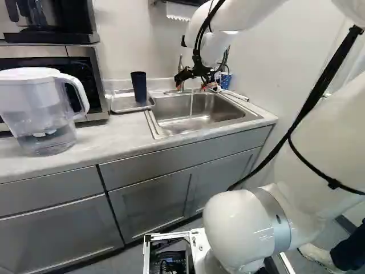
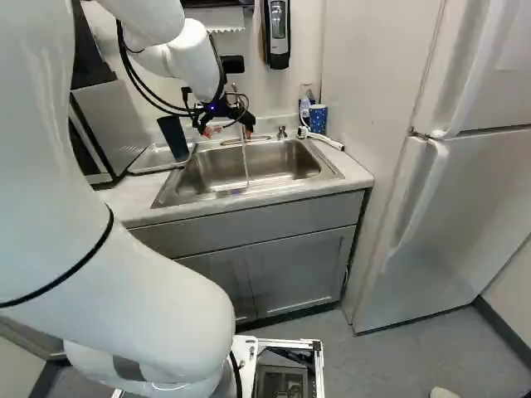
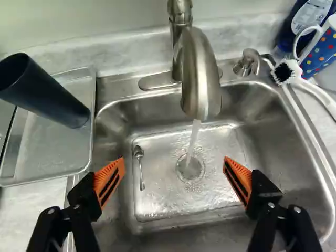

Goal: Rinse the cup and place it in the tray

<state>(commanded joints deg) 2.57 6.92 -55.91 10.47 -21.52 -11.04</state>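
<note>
Above the sink (image 2: 290, 162), my gripper (image 2: 227, 130) hangs close to the faucet. The wrist view shows the gripper (image 3: 174, 164) open, its orange pads wide apart and nothing between them. A dark cup (image 3: 47, 97) stands upright, mouth up, on the metal tray (image 3: 50, 149) beside the sink, off to one side of the fingers and not touching them. In the left base view the cup (image 1: 138, 87) is near the back of the tray (image 1: 122, 108). Water (image 3: 194, 137) runs from the faucet (image 3: 202, 73) into the basin, between and ahead of the fingers.
A spoon (image 3: 140, 165) lies on the sink floor. Beyond the sink's far corner are a brush (image 3: 286, 72), a dotted mug (image 3: 321, 50) and a blue bottle. A water pitcher (image 1: 43, 108) stands on the counter before a microwave. A fridge (image 2: 448, 199) stands right of the sink cabinet.
</note>
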